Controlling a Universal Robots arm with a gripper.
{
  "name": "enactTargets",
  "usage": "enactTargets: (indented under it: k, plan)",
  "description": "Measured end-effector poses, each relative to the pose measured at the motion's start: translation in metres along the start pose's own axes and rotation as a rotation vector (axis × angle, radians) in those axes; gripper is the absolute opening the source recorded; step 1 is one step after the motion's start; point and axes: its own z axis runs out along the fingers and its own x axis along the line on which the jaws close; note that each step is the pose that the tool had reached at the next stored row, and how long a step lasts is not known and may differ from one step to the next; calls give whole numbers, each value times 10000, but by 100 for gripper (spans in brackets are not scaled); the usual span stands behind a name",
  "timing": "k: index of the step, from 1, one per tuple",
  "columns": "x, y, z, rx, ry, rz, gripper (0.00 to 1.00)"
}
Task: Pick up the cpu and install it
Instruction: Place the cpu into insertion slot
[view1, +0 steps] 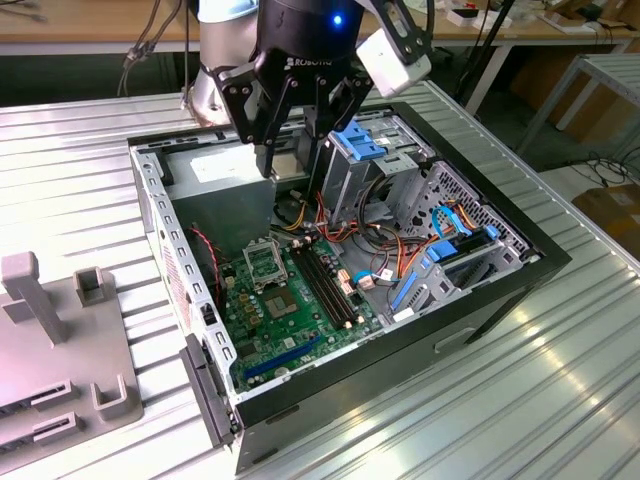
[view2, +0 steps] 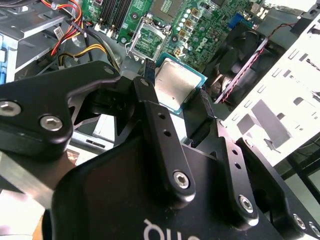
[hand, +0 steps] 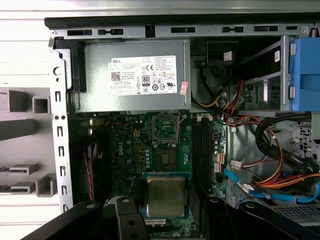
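My gripper (view1: 292, 160) hangs over the open computer case (view1: 520, 262), above the motherboard near the socket. It is shut on the cpu (view2: 175, 82), a square chip with a silver lid and a green rim, held flat by its two sides between the black fingers (view2: 150, 107). In the first wrist view the cpu (hand: 165, 196) shows over the green motherboard (hand: 130, 155), apart from the open socket (hand: 166, 125). The socket (view1: 262, 262) sits on the motherboard in front of the power supply, in the exterior view.
A blue drive bracket (view1: 362, 140) and drive cage stand on the exterior view's right of the gripper. Red, yellow and orange cables (view1: 385, 255) run beside the memory slots (view1: 330, 290). A grey fixture (view1: 60, 340) lies outside the case on the exterior view's left.
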Motion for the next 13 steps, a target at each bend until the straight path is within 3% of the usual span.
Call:
enactTargets:
  k: [13]
  plan:
    - [-1, -25, 46, 0, 0, 2, 47]
